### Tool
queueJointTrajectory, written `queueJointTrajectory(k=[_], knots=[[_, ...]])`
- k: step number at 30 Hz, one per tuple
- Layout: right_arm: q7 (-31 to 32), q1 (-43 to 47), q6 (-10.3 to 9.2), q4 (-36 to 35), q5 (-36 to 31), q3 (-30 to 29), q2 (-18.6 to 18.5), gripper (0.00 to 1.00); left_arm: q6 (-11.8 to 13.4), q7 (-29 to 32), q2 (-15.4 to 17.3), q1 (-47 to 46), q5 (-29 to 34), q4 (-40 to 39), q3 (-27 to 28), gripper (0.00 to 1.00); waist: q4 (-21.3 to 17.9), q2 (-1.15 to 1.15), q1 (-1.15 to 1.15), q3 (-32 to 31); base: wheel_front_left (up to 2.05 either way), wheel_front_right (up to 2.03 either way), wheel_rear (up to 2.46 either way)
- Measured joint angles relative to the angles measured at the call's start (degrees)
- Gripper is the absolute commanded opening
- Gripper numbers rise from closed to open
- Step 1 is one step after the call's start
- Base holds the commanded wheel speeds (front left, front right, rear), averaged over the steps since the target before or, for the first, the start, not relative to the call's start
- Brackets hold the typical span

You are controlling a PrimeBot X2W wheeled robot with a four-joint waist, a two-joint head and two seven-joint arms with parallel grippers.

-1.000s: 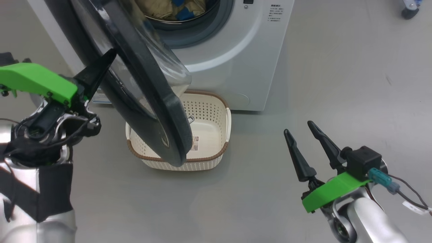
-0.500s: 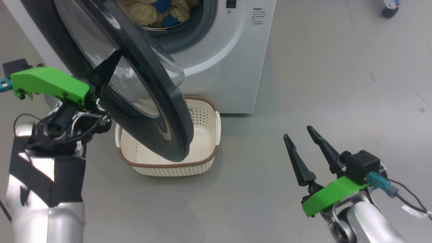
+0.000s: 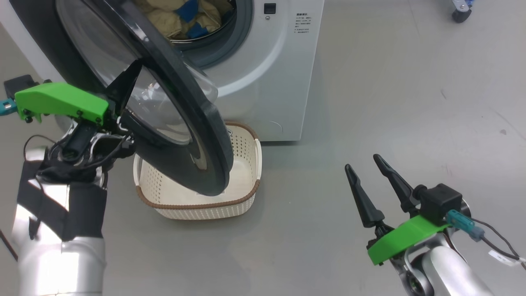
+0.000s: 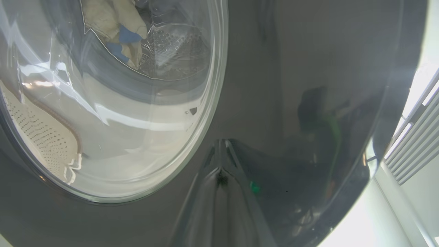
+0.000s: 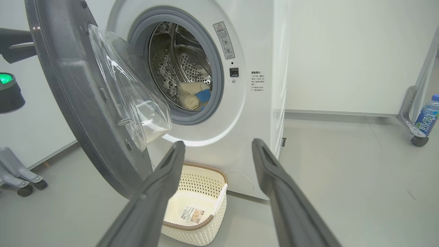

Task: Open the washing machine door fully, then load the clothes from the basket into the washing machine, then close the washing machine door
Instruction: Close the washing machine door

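The washing machine point(image 3: 263, 82) stands at the top of the head view, its door point(image 3: 193, 123) hanging partly open over the basket point(image 3: 242, 197). My left gripper point(image 3: 134, 69) is shut, and its tips press on the door's glossy outer face point(image 4: 308, 68). The clothes point(image 3: 172, 16) lie inside the drum and also show through the glass point(image 4: 116, 27). My right gripper point(image 3: 363, 162) hovers open and empty over the floor, well to the right. In the right wrist view the basket point(image 5: 187, 235) holds only a label on its floor, and the clothes point(image 5: 192, 96) sit low in the drum.
Grey floor spreads to the right of the machine. A wheeled frame leg point(image 5: 411, 120) with a drink bottle point(image 5: 427, 118) beside it stands at the far right by the wall. Another wheeled base point(image 5: 20, 178) sits to the left of the door.
The head camera has shifted. My left gripper, still shut, has pushed the door a little further toward the machine opening. The right gripper has stayed put.
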Motion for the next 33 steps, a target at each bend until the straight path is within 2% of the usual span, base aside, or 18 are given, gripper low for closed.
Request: queueJointTrajectory(k=[28,31,32,33], knots=[[0.0,1.0,0.0,0.0,0.0,-0.1,-0.1,1.0,-2.4,-1.8,0.1,-1.0,-0.6,5.2,0.5,0.0,-2.6,0.0,0.0,-0.3,0.0,0.0,0.0],[0.0,1.0,0.0,0.0,0.0,-0.3,-0.1,1.0,-2.4,-3.3,0.8,-1.0,1.8,5.4,-1.0,0.0,-2.4,0.0,0.0,-0.5,0.0,0.0,0.0],[0.0,1.1,0.0,0.0,0.0,-0.3,-0.1,1.0,-2.4,-3.9,1.1,-1.0,3.5,5.2,-1.6,0.25,-2.3,0.0,0.0,-0.6,0.0,0.0,0.0],[0.0,1.1,0.0,0.0,0.0,-0.4,-0.1,1.0,-2.3,-4.7,1.5,-1.0,4.9,4.9,-2.2,0.44,-2.2,0.0,0.0,-0.6,0.0,0.0,0.0]])
